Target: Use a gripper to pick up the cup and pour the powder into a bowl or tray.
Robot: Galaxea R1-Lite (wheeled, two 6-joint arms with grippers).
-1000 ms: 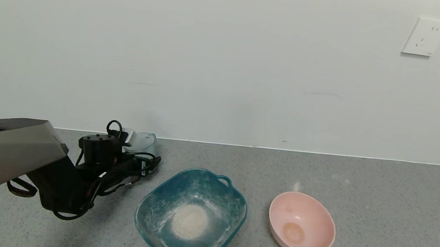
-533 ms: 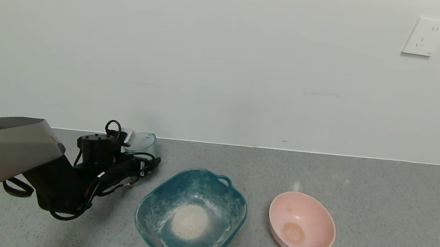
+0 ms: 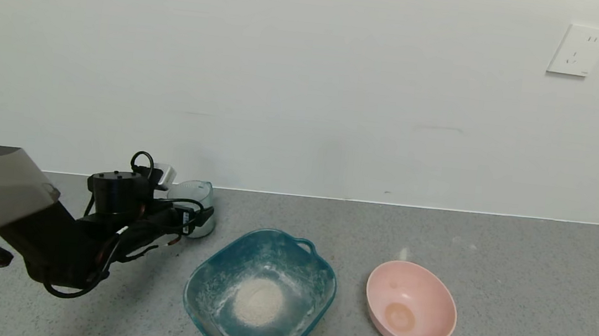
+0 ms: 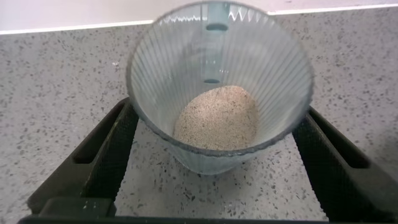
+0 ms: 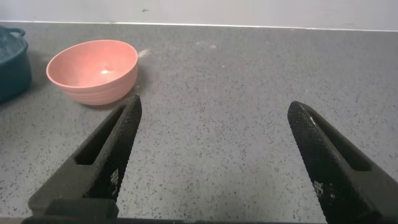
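The ribbed pale blue-grey cup (image 3: 193, 201) stands upright on the grey counter by the wall, left of the teal tray (image 3: 316, 273). My left gripper (image 3: 195, 218) is open, with one finger on each side of the cup and a gap to its lower body. In the left wrist view the cup (image 4: 273, 68) holds beige powder (image 4: 217, 118) between the fingers (image 4: 112, 149). A round heap of powder (image 3: 259, 301) lies in the tray. My right gripper (image 5: 214, 106) is open and empty over bare counter, out of the head view.
A round pink bowl (image 3: 410, 305) stands right of the tray; it also shows in the right wrist view (image 5: 92, 70). The wall runs close behind the cup. A wall socket (image 3: 578, 50) is at the upper right.
My left arm has risen a little and moved slightly to the left, so more of the cup shows. The cup, the tray and the pink bowl have not moved.
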